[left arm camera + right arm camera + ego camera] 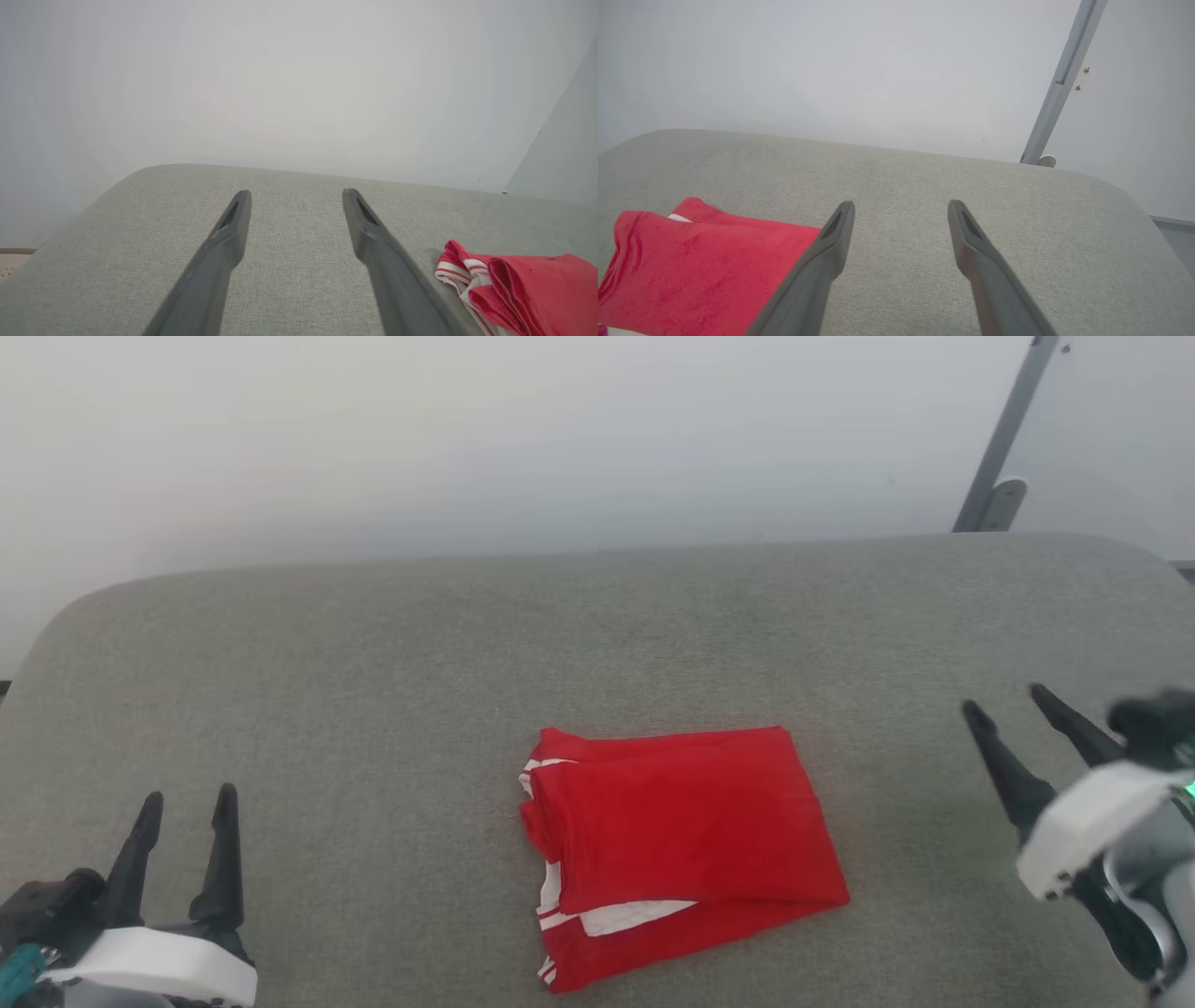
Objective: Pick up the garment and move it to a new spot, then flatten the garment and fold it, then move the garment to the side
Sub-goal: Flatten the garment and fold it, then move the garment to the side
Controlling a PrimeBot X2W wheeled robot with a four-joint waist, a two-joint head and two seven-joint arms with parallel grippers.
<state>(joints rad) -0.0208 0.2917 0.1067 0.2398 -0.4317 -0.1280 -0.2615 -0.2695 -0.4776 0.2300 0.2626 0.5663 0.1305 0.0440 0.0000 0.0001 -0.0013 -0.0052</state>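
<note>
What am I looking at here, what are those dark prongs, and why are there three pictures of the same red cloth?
It is a robot with two arms, seen by three cameras at once. The head camera looks down at a grey padded surface. On it lies a folded red shirt with white striped trim showing at its left edge. The dark prongs are the robot's fingers: its left gripper at the lower left and its right gripper at the right. The other two pictures come from cameras on the wrists, each looking along its own two fingers. Both grippers are open and hold nothing; the shirt lies between them, untouched. Behind is a pale wall with a grey metal bar leaning against it.
</note>
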